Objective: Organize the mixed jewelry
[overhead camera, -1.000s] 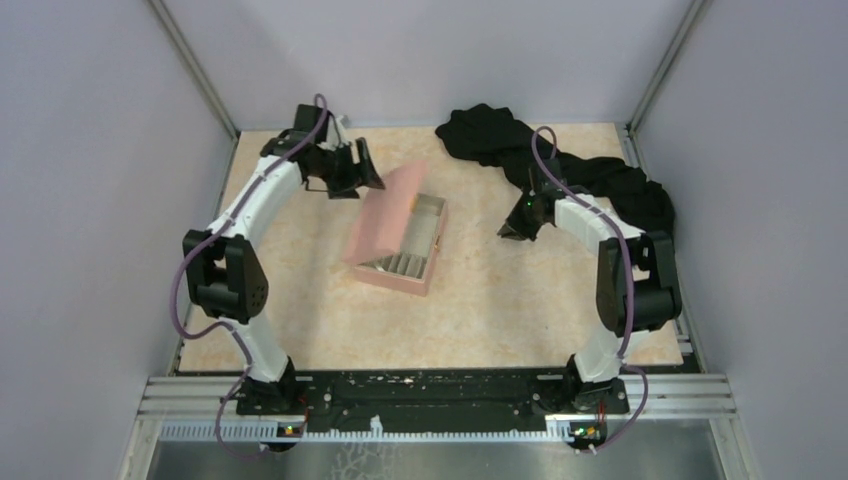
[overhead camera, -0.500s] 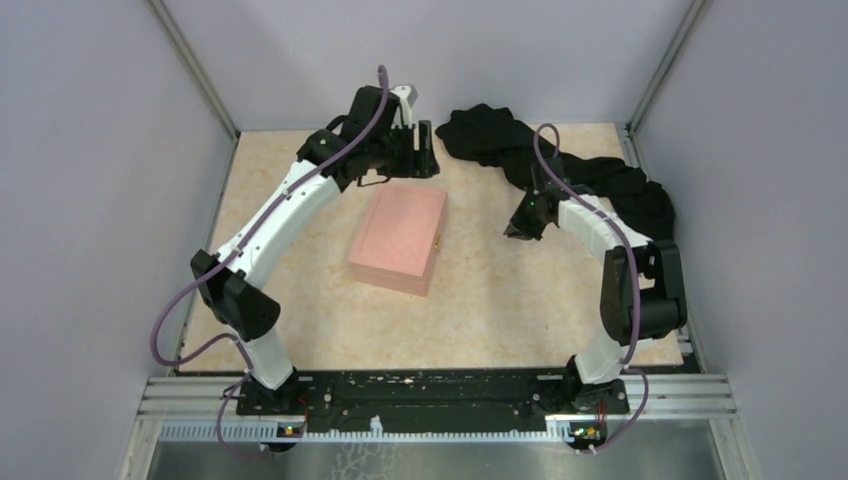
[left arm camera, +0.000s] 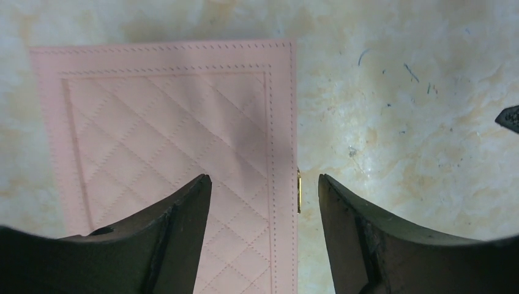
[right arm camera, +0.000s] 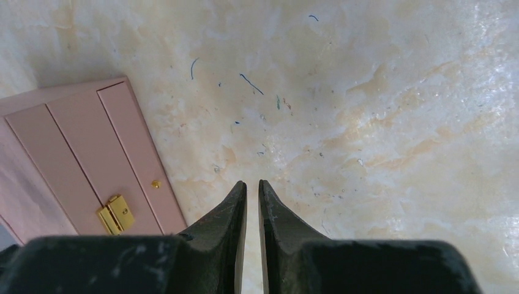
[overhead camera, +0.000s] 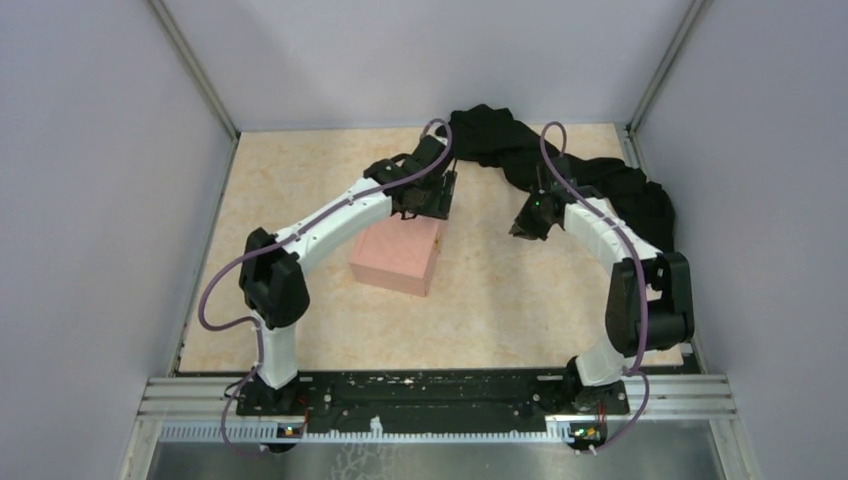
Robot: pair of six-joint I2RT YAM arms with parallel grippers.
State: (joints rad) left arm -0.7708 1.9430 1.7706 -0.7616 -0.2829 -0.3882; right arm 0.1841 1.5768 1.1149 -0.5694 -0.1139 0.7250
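The pink quilted box [overhead camera: 393, 262] lies closed on the table, with its gold clasp [left arm camera: 298, 191] on the side facing right. No jewelry shows in any view. My left gripper [overhead camera: 432, 205] is open and empty above the box's far right edge; in the left wrist view [left arm camera: 264, 180] one finger is over the lid [left arm camera: 165, 122] and the other over the table, either side of the clasp. My right gripper [overhead camera: 522, 228] is shut and empty above bare table right of the box. The right wrist view [right arm camera: 252, 184] shows the box side [right arm camera: 79, 153] and clasp [right arm camera: 115, 214].
A black cloth [overhead camera: 600, 180] is heaped along the back right of the table, behind the right arm. Small dark thread specks [right arm camera: 251, 83] lie on the marbled tabletop. Grey walls close in the table on three sides.
The box lid, open a second ago, is now closed. My left arm has swung from the back left to over the box's far right edge. The right gripper has barely shifted.
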